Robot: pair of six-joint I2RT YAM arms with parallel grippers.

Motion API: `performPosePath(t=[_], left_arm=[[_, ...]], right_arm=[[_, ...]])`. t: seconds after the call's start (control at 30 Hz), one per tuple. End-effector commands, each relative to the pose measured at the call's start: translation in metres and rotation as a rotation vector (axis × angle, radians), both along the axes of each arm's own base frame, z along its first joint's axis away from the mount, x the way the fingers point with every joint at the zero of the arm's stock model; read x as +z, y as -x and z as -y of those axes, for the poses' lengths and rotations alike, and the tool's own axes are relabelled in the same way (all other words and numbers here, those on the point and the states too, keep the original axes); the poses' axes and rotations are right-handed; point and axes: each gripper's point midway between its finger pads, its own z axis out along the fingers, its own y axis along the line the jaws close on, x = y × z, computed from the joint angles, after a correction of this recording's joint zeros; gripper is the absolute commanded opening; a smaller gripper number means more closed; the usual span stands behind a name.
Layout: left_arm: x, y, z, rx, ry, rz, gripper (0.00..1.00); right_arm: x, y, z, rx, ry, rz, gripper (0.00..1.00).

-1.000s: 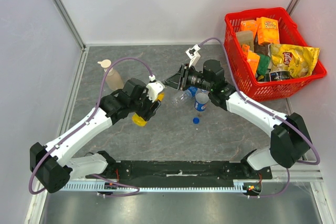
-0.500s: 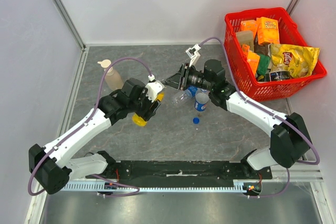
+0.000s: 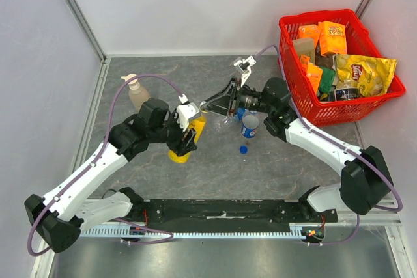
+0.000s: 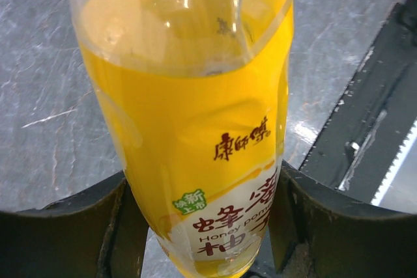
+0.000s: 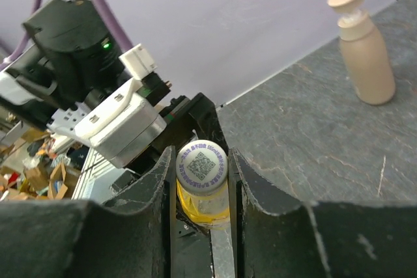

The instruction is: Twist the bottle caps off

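Grey marbled worktop lies between pale walls. Nearest the arm bases, the left gripper is closed around the body of the juice bottle, whose neck points up toward the right arm. Whether its base touches the worktop I cannot tell.

Only the left wrist view shows this hold close up. Dark fingers press both sides of the yellow label, with "Honey" legible under Chinese print.

Only the right wrist view shows the top of the bottle. A white cap bears a square code, and the right gripper is pinched tight against its two sides. From above, the fingers hide that cap.

Just to the right, a loose blue cap lies on the worktop in front of a clear bottle, which stands upright with a blue label. A second clear bottle lies beyond it, partly covered by the right arm.

Farther left a beige soap dispenser stands apart. In the far right corner a red basket holds snack packets.
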Motion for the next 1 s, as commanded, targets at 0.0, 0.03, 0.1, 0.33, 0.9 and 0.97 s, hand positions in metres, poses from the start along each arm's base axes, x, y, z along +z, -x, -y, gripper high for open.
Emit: performPosePath(t=[0.0, 0.03, 0.1, 0.33, 0.9, 0.97], left_arm=[[0.031, 0.025, 0.032, -0.213, 0.158, 0.012, 0.02], [0.031, 0.027, 0.033, -0.225, 0.164, 0.006, 0.02], [0.032, 0.032, 0.036, -0.251, 0.178, -0.008, 0.02], [0.038, 0.047, 0.043, -0.343, 0.226, -0.048, 0.02], [0.067, 0.083, 0.048, -0.545, 0.348, -0.031, 0.02], [0.066, 0.084, 0.049, -0.55, 0.351, -0.037, 0.02]], right_arm=[[0.039, 0.038, 0.003, 0.148, -0.108, 0.163, 0.0], [0.041, 0.042, 0.004, 0.161, -0.117, 0.178, 0.0], [0.043, 0.05, 0.006, 0.196, -0.133, 0.195, 0.0], [0.058, 0.078, 0.017, 0.292, -0.207, 0.296, 0.0], [0.074, 0.117, 0.037, 0.405, -0.26, 0.5, 0.0], [0.077, 0.122, 0.039, 0.428, -0.272, 0.511, 0.0]])
